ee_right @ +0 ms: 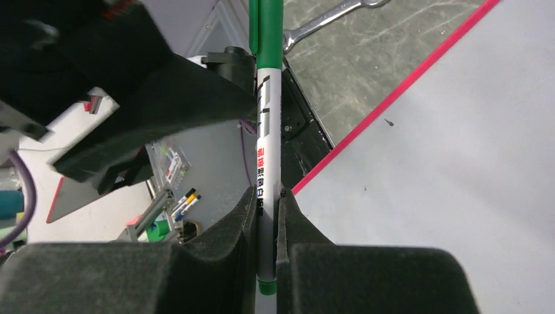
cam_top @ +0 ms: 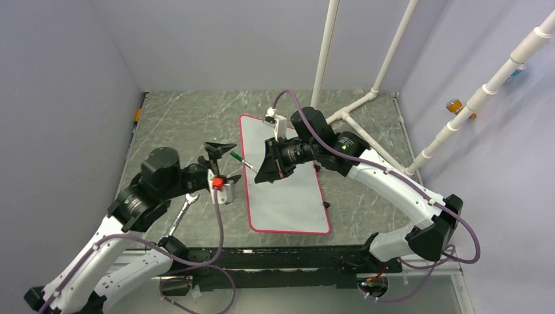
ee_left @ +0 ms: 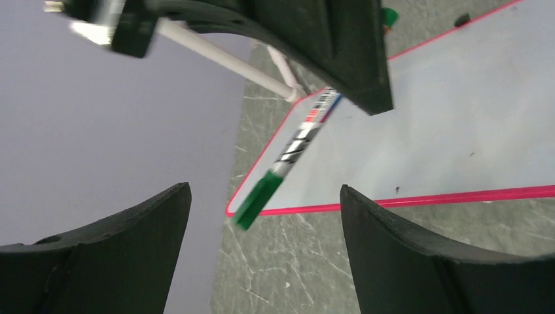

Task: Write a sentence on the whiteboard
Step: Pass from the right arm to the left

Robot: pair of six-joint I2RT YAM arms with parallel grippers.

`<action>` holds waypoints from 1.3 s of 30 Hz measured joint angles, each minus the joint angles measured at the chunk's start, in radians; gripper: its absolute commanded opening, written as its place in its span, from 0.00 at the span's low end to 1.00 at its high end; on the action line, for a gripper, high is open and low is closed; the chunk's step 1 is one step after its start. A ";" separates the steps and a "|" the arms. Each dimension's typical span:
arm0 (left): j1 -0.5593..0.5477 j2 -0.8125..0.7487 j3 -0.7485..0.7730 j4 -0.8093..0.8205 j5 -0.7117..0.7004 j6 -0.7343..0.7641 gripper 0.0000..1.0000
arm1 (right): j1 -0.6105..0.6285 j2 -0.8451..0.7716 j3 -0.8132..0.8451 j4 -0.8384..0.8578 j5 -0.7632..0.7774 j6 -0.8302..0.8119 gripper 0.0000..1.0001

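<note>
Nothing is written yet: the whiteboard (cam_top: 288, 196) lies blank on the table (cam_top: 183, 124) between the arms. The right hand (ee_right: 267, 196) clamps the marker (ee_right: 268, 131), green cap (ee_left: 257, 199) on. The left hand (ee_left: 265, 193), fingers wide, brackets the cap, likely to pull it off.

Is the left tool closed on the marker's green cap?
No, the left tool stands open, both fingers clear of the marker's green cap with gaps on either side.

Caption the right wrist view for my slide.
Right jaws shut on a green-capped marker, held over the red-rimmed whiteboard.
</note>
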 measured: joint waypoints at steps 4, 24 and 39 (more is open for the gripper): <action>-0.098 0.080 0.002 -0.033 -0.084 0.060 0.71 | 0.000 0.008 0.034 -0.010 -0.012 -0.001 0.00; -0.221 0.113 0.005 -0.031 -0.295 0.151 0.34 | 0.004 -0.010 0.076 -0.183 0.019 -0.056 0.00; -0.262 0.098 -0.020 0.005 -0.309 0.166 0.00 | 0.005 0.002 0.104 -0.228 0.019 -0.055 0.00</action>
